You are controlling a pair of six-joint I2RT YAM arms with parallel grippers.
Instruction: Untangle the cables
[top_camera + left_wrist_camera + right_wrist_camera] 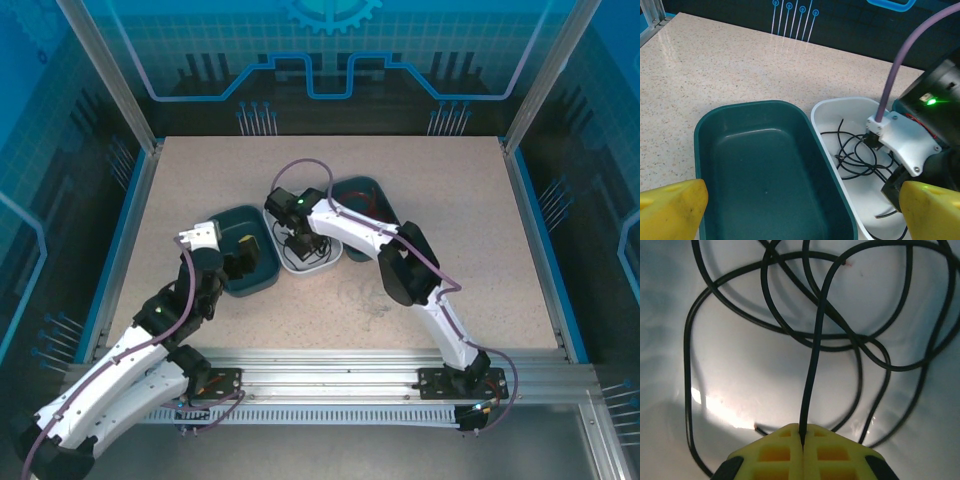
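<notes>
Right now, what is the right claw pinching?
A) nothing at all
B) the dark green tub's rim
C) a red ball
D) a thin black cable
D: the right claw is shut on a thin black cable that rises from between its yellow fingertips over the white plastic tub.

The white-and-black left arm [110,375] reaches forward, its yellow two-finger left gripper [800,212] spread wide (jaws fully apart). The white-and-black right arm [440,325] bends leftward, wrist pitched down; its yellow right gripper [802,435] is clamped on a thin black cable [811,370].
</notes>
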